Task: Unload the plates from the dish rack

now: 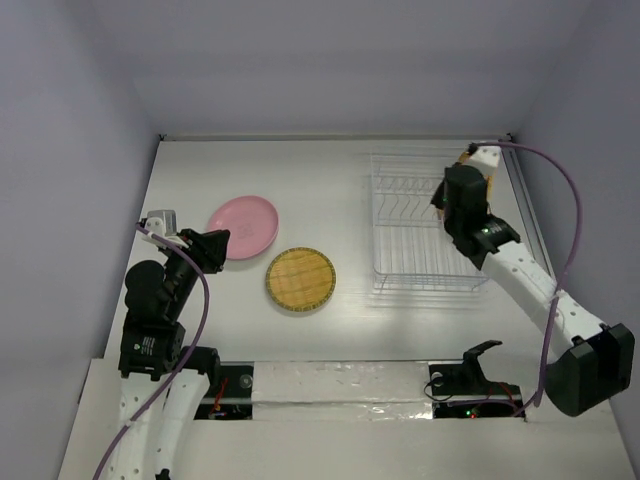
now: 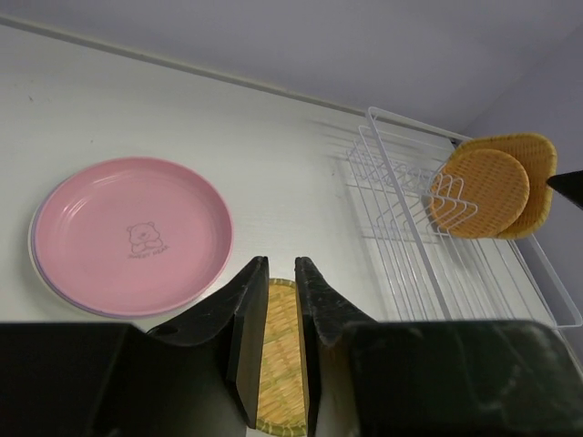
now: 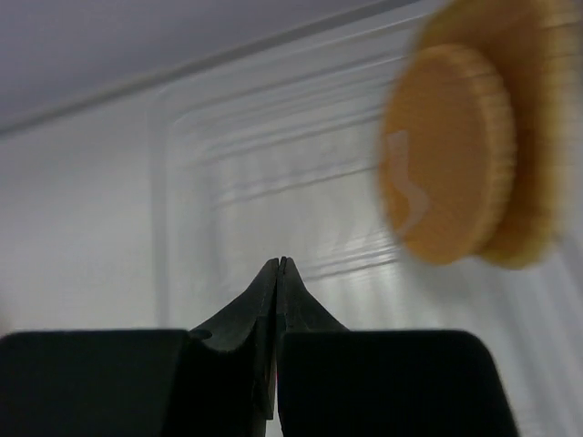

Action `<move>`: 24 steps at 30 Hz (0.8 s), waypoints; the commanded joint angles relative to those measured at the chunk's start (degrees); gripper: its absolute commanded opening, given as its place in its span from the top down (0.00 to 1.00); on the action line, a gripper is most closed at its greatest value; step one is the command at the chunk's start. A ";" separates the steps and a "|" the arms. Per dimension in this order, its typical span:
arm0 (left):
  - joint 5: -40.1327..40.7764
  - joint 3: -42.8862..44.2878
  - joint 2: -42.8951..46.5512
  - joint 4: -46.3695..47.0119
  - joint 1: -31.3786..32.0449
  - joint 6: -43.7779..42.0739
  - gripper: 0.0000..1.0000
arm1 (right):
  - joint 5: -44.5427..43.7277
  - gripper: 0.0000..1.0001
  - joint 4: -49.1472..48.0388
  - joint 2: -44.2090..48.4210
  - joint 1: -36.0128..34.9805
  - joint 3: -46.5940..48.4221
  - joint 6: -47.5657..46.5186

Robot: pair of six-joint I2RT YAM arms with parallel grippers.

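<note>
Basically: right tool [image 3: 278, 266], pressed together and empty, is nearer; two orange plates [image 3: 446, 155] stand on edge ahead-right of it, at the rack's [image 1: 425, 275] end nearest the surface's far-right corner.

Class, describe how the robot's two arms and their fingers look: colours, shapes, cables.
The left arm and right arm both have white links with black joint housings. A purple cable trails along each. The fingers are black, tapering wedges.
</note>
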State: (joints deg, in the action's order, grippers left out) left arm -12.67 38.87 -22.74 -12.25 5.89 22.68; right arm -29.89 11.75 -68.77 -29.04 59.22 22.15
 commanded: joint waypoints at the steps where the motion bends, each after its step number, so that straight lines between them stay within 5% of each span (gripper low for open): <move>1: -0.34 -0.47 0.68 2.93 0.09 -0.35 0.85 | -5.80 0.99 -2.86 0.75 8.54 -3.06 1.50; 6: 0.01 -0.55 1.12 2.67 0.61 -0.35 0.87 | 1.91 0.66 -5.15 -2.32 19.25 -3.50 1.14; 18: 0.27 -0.38 0.86 2.58 1.14 -0.35 0.77 | 6.42 0.57 -7.88 -10.76 27.45 -3.15 3.34; 24: 0.36 -0.38 0.86 2.50 1.14 -0.35 0.76 | 8.44 0.60 -7.27 -14.89 27.98 0.53 3.60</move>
State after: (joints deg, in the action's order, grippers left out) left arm -12.51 38.87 -22.20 -12.25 6.76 22.63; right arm -22.39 7.11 -82.63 -1.67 55.92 25.23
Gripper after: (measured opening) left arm 0.237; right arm 0.412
